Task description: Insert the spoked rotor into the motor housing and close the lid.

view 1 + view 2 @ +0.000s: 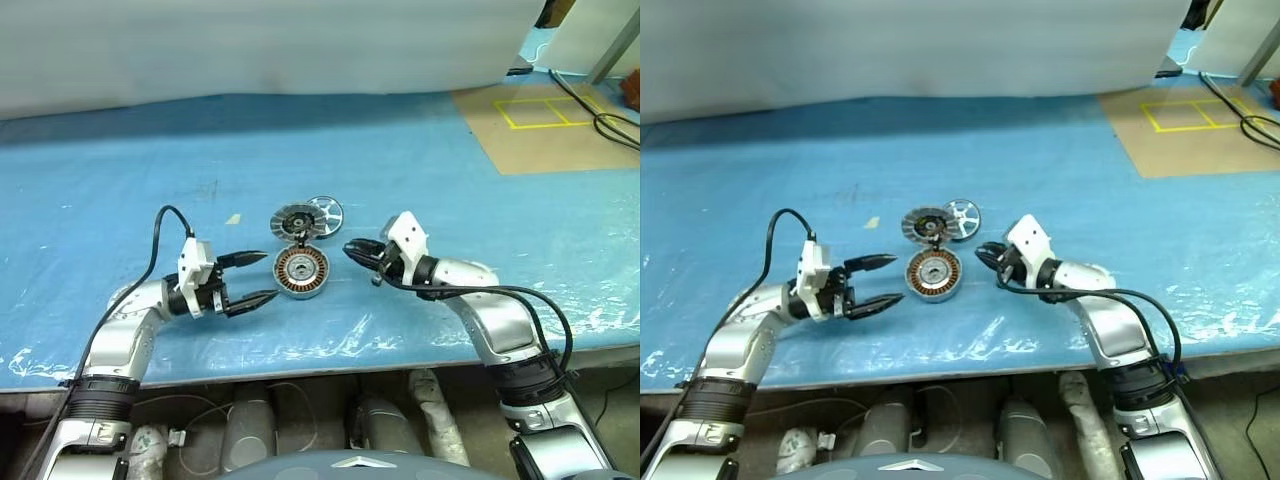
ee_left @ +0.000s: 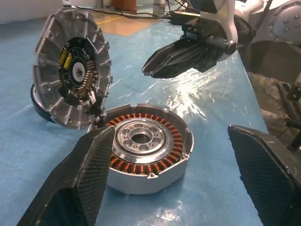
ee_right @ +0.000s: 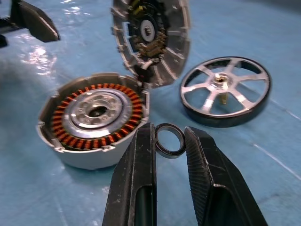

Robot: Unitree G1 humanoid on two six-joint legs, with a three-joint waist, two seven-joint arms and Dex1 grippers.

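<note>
Small dark ring (image 3: 170, 154): seated between the fingertips of the right gripper (image 3: 169, 136), touching both. Blue sheet (image 1: 120, 180): beneath that gripper. Brown floor panel (image 1: 540, 145) with yellow tape lines, black cables (image 1: 600, 118): well beyond it

We find no words, numbers or brand names that can be read. The one sign we can make out is a small pale emblem on the dark centre of the lid (image 2: 76, 71), too small to identify. On the floor at two o'clock, yellow tape lines (image 1: 545, 112) form a rectangular marking without lettering.
</note>
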